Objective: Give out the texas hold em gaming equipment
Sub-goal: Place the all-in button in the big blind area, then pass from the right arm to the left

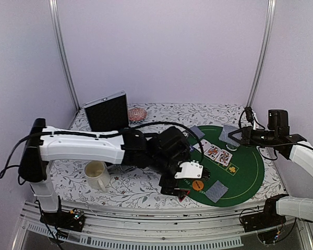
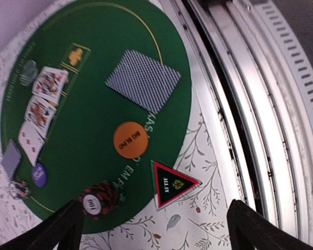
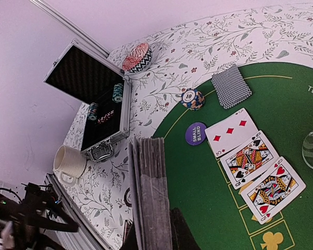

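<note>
Two black fingers (image 2: 62,229) of the left gripper (image 2: 155,217) stand spread wide with nothing between them, well above the rim of the green mat (image 2: 94,125). Just ahead of the gap lies the black-red triangle marker (image 2: 172,182), mostly on the flowered cloth (image 2: 208,156) with one corner at the mat's edge. Beside it, toward one finger, sits a striped chip stack (image 2: 100,198). The orange disc (image 2: 130,139) lies just beyond the marker, and a face-down card pile (image 2: 143,80) lies farther out. Bare green separates these from a row of three face-up cards (image 2: 40,112), well off to the side. A purple disc (image 2: 39,174) is close to one end of that row and a clear disc (image 2: 28,72) close to the other. By the other finger, the table's metal rails (image 2: 240,104) run past, close to the marker.

The right gripper (image 3: 154,229) pinches a deck of cards (image 3: 151,177), seen edge-on. Ahead of it on the mat are a second chip stack (image 3: 192,99) and a second face-down pile (image 3: 231,86), near each other. Off to its side on the cloth stands an open case (image 3: 101,112) holding a few chips (image 3: 117,92). A cream mug (image 3: 69,161) stands near the case's latch end. A pink striped round object (image 3: 136,56) sits just past the lid.
</note>
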### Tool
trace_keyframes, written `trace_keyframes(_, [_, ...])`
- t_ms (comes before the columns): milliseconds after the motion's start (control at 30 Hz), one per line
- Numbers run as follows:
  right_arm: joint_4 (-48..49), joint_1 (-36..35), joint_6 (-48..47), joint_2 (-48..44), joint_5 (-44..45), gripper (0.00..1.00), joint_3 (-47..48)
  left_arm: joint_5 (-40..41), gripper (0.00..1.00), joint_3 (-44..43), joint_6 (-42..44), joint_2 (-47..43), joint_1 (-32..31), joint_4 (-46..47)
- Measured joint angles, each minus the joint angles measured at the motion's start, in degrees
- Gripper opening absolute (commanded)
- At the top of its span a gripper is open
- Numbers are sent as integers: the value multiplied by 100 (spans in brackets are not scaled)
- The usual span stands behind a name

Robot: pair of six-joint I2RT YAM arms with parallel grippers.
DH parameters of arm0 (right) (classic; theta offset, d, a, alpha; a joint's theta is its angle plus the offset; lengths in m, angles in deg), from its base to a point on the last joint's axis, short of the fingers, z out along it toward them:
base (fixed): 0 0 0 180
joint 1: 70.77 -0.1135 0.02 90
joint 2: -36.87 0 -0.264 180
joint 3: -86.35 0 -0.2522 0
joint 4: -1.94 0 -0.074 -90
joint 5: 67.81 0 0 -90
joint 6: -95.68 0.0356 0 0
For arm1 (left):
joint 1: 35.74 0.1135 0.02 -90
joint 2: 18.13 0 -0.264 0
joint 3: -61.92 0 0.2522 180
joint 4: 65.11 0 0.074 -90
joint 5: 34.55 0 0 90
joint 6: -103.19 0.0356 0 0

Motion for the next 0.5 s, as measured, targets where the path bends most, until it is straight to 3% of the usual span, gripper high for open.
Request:
trace_keyframes(167, [-50, -142, 109, 0, 17, 2, 0, -70, 98, 863, 118, -1661, 15, 1014])
trace_keyframes(267, [7, -614, 234, 48, 79, 2, 17, 59, 98, 1204, 197, -2304, 39, 1530])
trace_keyframes(500, [793, -2197, 866, 802, -35, 2, 227, 503, 98, 1506, 339, -2518, 345, 1755])
